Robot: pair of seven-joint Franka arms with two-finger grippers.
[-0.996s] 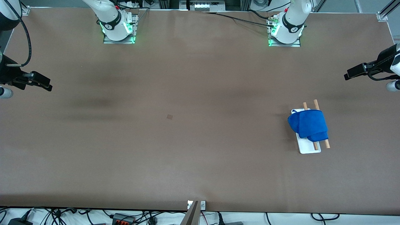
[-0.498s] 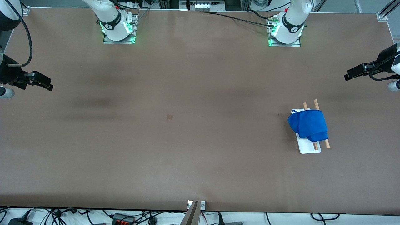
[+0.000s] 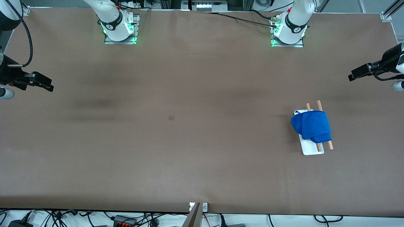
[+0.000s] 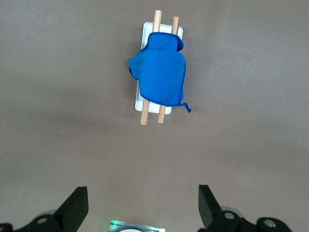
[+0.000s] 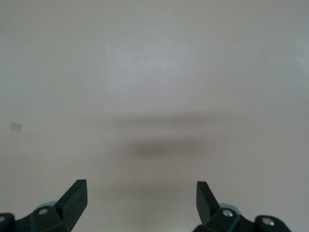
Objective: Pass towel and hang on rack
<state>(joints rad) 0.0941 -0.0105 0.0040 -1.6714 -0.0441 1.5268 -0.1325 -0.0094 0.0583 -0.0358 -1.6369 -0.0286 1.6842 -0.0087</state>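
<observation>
A blue towel [image 3: 311,126] lies draped over both wooden rods of the rack [image 3: 312,149], which stands toward the left arm's end of the table. The left wrist view shows the towel [image 4: 161,75] hanging across the rack [image 4: 143,104], with a corner loop dangling at one edge. My left gripper [image 3: 353,75] hovers open at that end of the table, well away from the rack, with nothing between its fingers [image 4: 75,205]. Over the right arm's end, my right gripper [image 3: 47,86] is open and holds nothing, its fingers [image 5: 75,198] above bare table.
A small dark square patch [image 3: 171,118] marks the brown table near its middle. Both arm bases [image 3: 120,28] stand along the table edge farthest from the front camera. Cables lie off the near edge.
</observation>
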